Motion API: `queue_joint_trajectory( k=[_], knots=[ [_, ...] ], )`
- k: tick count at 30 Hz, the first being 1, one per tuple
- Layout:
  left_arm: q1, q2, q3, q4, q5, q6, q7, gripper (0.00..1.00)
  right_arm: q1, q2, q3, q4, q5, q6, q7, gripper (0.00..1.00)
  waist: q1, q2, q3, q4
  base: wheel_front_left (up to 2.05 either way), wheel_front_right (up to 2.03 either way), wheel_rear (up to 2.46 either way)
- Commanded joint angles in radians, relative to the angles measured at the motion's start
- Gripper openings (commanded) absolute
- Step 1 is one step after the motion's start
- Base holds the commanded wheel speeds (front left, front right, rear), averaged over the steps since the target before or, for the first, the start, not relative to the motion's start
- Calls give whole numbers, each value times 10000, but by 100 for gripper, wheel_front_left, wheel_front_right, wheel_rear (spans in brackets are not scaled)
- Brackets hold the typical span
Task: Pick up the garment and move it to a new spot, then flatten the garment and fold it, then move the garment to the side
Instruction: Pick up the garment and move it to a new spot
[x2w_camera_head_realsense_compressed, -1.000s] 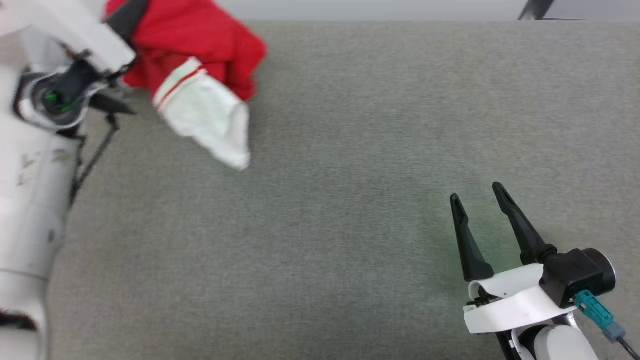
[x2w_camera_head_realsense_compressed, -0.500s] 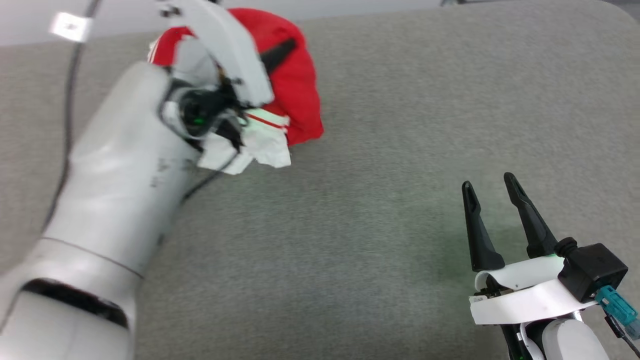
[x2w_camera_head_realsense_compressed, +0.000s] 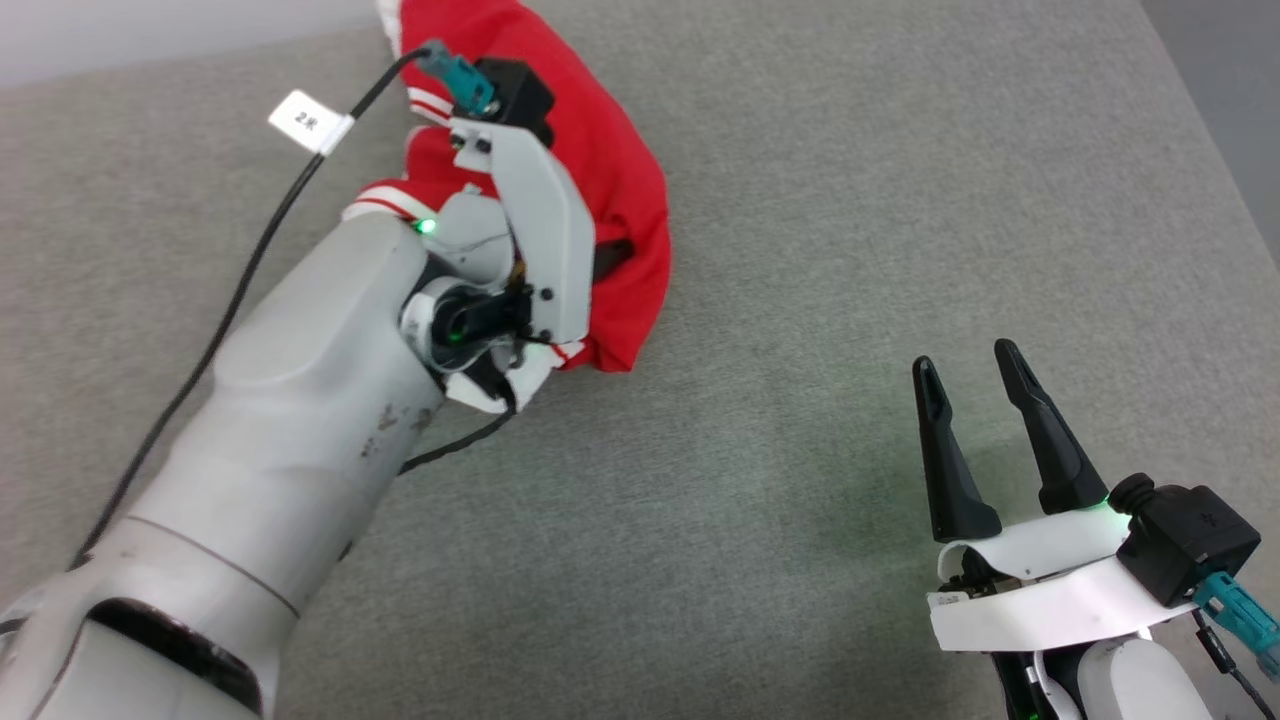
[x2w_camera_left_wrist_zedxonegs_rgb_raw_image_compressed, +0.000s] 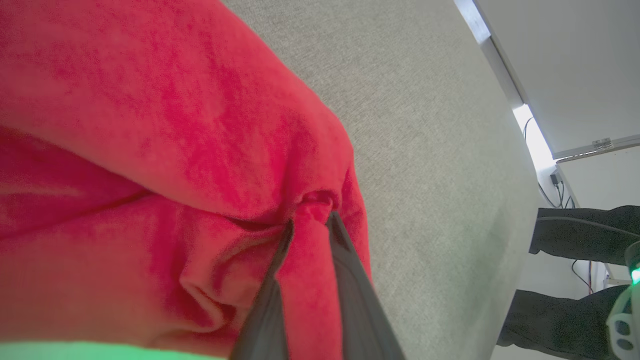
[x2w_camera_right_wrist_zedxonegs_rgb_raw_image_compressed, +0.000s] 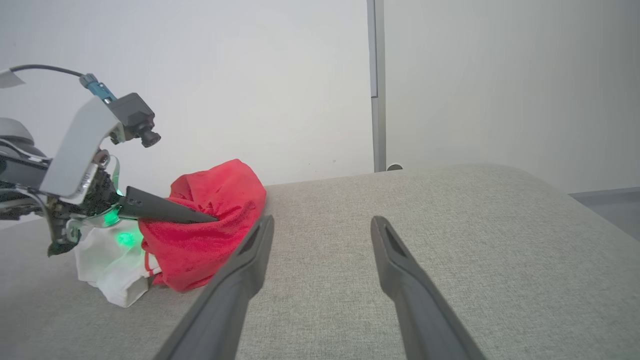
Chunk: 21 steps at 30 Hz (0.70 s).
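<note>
The garment (x2w_camera_head_realsense_compressed: 625, 190) is a bunched red jersey with white panels and striped trim, left of the table's middle. My left gripper (x2w_camera_head_realsense_compressed: 622, 252) is shut on a pinch of its red cloth. In the left wrist view the fingers (x2w_camera_left_wrist_zedxonegs_rgb_raw_image_compressed: 345, 260) squeeze a fold of the garment (x2w_camera_left_wrist_zedxonegs_rgb_raw_image_compressed: 175, 125). From the right wrist view, the left gripper (x2w_camera_right_wrist_zedxonegs_rgb_raw_image_compressed: 210, 218) holds the garment (x2w_camera_right_wrist_zedxonegs_rgb_raw_image_compressed: 215, 200) up, with its white lower folds touching the surface. My right gripper (x2w_camera_head_realsense_compressed: 962, 357) stands open and empty at the lower right, well apart from the cloth, and its fingers (x2w_camera_right_wrist_zedxonegs_rgb_raw_image_compressed: 250, 260) frame bare table.
The grey fabric-covered table (x2w_camera_head_realsense_compressed: 850, 220) ends in a rounded corner at the upper right. A black cable (x2w_camera_head_realsense_compressed: 250, 270) with a white tag runs along my left arm. My right gripper's black fingers show at the right of the left wrist view.
The head view has turned. My left arm has carried the bunched garment in from the far left toward the table's middle. The right gripper has stayed open in place.
</note>
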Motion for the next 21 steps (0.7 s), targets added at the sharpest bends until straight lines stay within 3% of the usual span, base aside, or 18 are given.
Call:
queue_joint_trajectory(
  k=[1, 8, 18, 19, 21],
  knots=[
    [100, 69, -84, 64, 96, -38, 63, 0, -36, 18, 39, -50, 80, -10, -48, 100, 0, 0, 216, -250, 0, 0, 0],
    [-120, 551, -504, 670, 617, -6, 72, 0, -179, 16, 62, -210, 228, -10, -49, 100, 0, 0, 629, -434, 0, 0, 0],
    [-292, 607, -889, 1345, 779, 10, -42, 0, -352, 18, 9, -202, 308, -10, -49, 100, 0, 0, 818, -485, 0, 0, 0],
    [-318, 578, -847, 1297, 680, 9, -107, 21, -352, 16, -22, -191, 289, -10, -49, 100, 0, 0, 800, -451, 0, 0, 0],
    [-381, 542, -847, 1183, 575, 6, -257, 46, -343, 18, -42, -160, 219, -10, -49, 100, 0, 0, 702, -350, 0, 0, 0]
  ],
)
